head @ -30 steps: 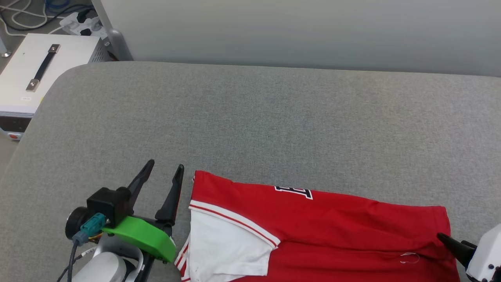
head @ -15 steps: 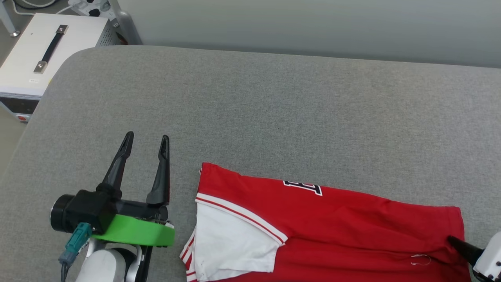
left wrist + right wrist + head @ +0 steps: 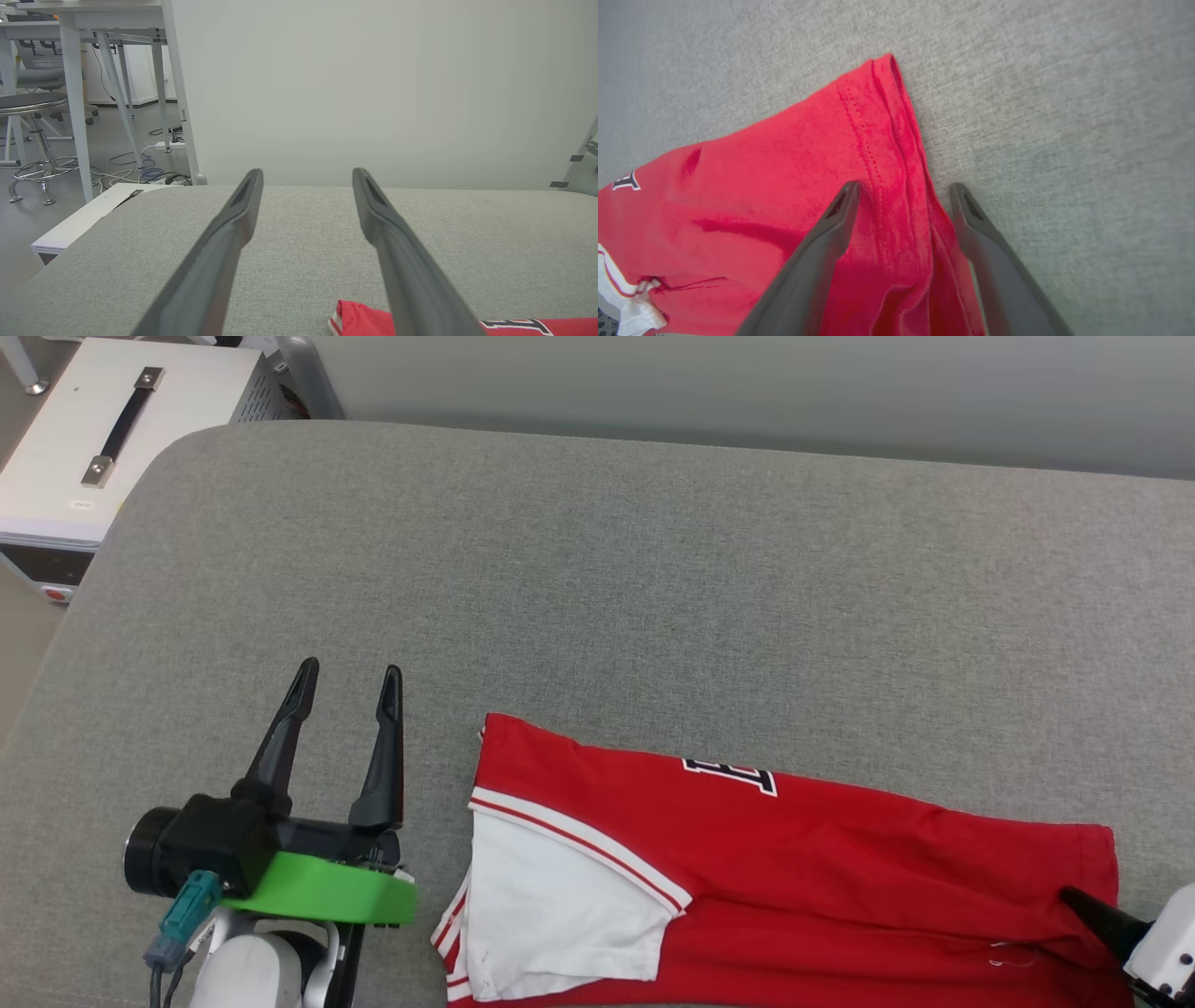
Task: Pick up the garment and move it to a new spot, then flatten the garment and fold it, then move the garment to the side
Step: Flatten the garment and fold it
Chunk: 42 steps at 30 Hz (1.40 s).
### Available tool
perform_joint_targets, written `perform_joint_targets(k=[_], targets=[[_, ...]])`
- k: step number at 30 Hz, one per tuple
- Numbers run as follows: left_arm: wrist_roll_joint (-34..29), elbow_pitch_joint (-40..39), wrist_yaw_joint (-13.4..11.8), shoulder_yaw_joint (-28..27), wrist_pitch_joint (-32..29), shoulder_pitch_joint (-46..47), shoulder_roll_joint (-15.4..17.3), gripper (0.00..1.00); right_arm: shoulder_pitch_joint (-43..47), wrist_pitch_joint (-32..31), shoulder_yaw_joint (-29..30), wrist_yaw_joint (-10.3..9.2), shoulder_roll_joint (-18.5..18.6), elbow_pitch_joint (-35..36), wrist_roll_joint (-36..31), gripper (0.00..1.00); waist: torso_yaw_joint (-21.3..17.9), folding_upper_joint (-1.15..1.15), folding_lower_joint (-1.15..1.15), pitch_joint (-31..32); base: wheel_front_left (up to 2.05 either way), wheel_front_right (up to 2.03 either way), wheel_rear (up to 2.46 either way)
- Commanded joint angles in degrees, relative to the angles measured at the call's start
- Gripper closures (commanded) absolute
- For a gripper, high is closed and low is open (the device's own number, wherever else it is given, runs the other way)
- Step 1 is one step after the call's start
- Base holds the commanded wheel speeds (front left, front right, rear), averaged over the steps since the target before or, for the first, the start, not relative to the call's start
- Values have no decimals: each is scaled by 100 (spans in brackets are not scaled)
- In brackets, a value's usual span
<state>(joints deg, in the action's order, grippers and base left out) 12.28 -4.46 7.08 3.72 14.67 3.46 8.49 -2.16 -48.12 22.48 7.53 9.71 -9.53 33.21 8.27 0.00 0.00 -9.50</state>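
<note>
We see the garment (image 3: 794, 868) lying folded along the near edge of the grey tabletop (image 3: 653, 569), toward its right. Our left gripper (image 3: 350, 667) stands open and empty just beside it. Our right gripper (image 3: 904, 185) is spread wide over its right end.

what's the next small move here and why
Probably lower the right gripper and close it on the garment hem: its open fingers straddle that edge, one over red cloth, one over the gray surface. The left gripper is open beside the sleeve end, holding nothing, so it would have to shift first.
</note>
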Motion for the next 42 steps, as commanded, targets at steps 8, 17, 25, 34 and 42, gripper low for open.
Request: perform_joint_targets(k=[8,17,25,34,42], targets=[[29,79,39,97,32,-16,30,0,12,126,-584,-4,-229,-165,321,0,-28,0,0,102,0,0,0],[90,106,40,138,32,-32,99,0,36,450,-744,-4,-57,-383,341,100,-36,0,0,114,0,0,0],[116,128,40,162,32,-34,110,0,-102,944,-716,-4,236,-554,234,100,-68,0,0,99,0,0,0],[153,177,40,216,32,-48,107,0,-382,1390,-229,-4,670,-909,-502,100,-91,0,0,174,0,0,0],[209,279,40,203,33,-185,89,0,-509,1489,65,-4,716,-1115,-975,100,-120,0,0,499,0,0,0]])
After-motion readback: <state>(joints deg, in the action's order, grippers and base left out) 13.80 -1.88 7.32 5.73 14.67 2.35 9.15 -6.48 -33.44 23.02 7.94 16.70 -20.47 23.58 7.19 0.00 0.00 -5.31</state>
